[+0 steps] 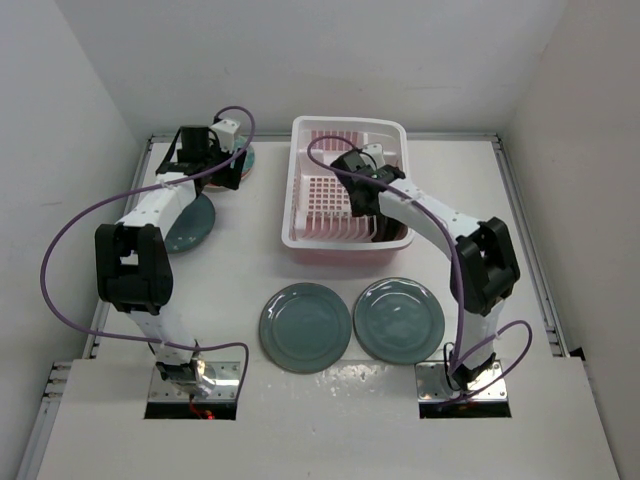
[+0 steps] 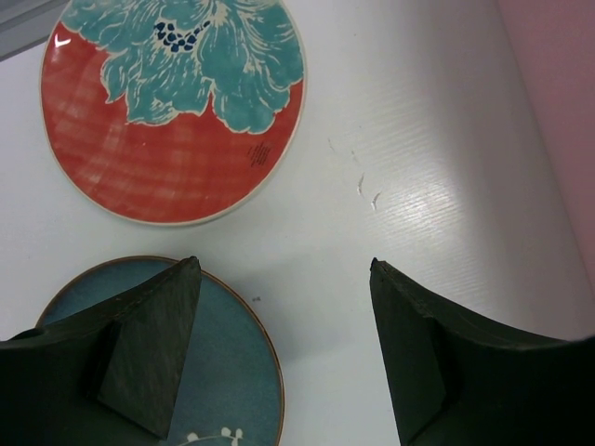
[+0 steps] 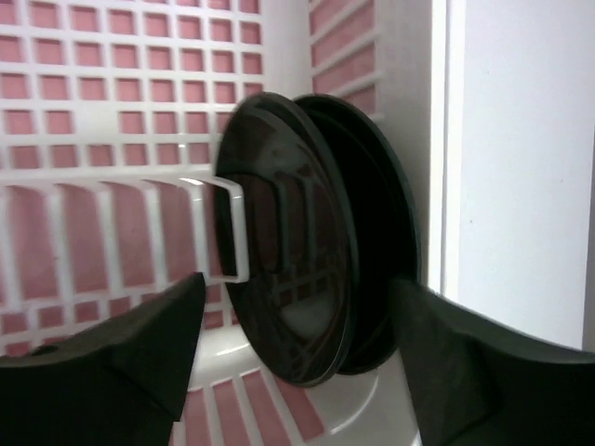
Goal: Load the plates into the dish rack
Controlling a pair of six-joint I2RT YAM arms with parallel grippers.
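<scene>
The pink-and-white dish rack (image 1: 340, 140) stands at the back centre of the table. My right gripper (image 1: 364, 203) reaches down into its right end. In the right wrist view that gripper (image 3: 297, 302) is open, its fingers either side of two small black plates (image 3: 297, 242) that stand on edge against the rack's wall (image 3: 363, 56). My left gripper (image 1: 213, 172) hangs open over bare table (image 2: 284, 279), between a red plate with a teal flower (image 2: 172, 102) and a darker teal plate (image 2: 218, 372). Two large grey-teal plates (image 1: 305, 327) (image 1: 400, 320) lie flat near the front.
White walls close in the table on the left, back and right. The rack's pink side (image 2: 558, 65) shows at the right edge of the left wrist view. A white divider loop (image 3: 228, 228) in the rack's slotted floor stands just left of the black plates.
</scene>
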